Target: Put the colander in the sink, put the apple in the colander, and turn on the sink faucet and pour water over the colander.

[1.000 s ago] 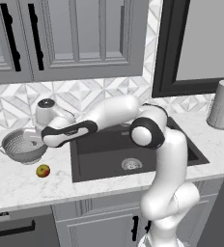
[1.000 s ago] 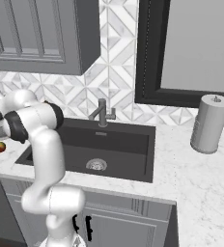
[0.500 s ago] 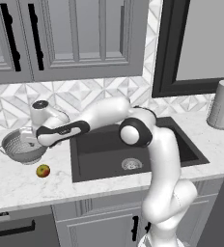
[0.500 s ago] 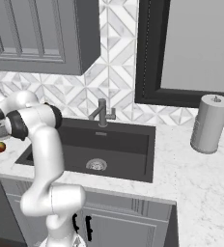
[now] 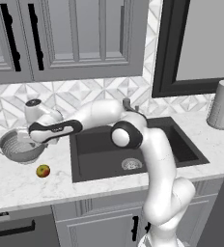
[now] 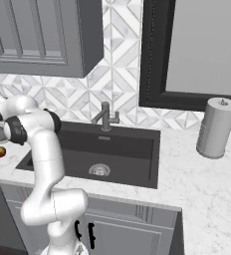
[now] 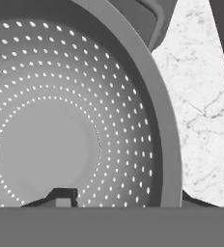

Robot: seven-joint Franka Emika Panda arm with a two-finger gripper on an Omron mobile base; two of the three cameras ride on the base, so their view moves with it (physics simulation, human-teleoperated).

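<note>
The gripper (image 7: 119, 200) is set astride the colander (image 5: 18, 147) rim, one fingertip inside, one outside; whether it pinches cannot be told. One colander sits on the bench (image 5: 17, 181), left of the sink (image 5: 99, 154); one apple (image 5: 43, 171) lies just before it. The arm is stretched leftward.

White marble counter (image 5: 17, 185) around a dark sink (image 5: 99, 161).
Colander (image 5: 18, 147) and apple (image 5: 43, 171) sit left; paper towel roll (image 5: 222, 104) far right.
</note>
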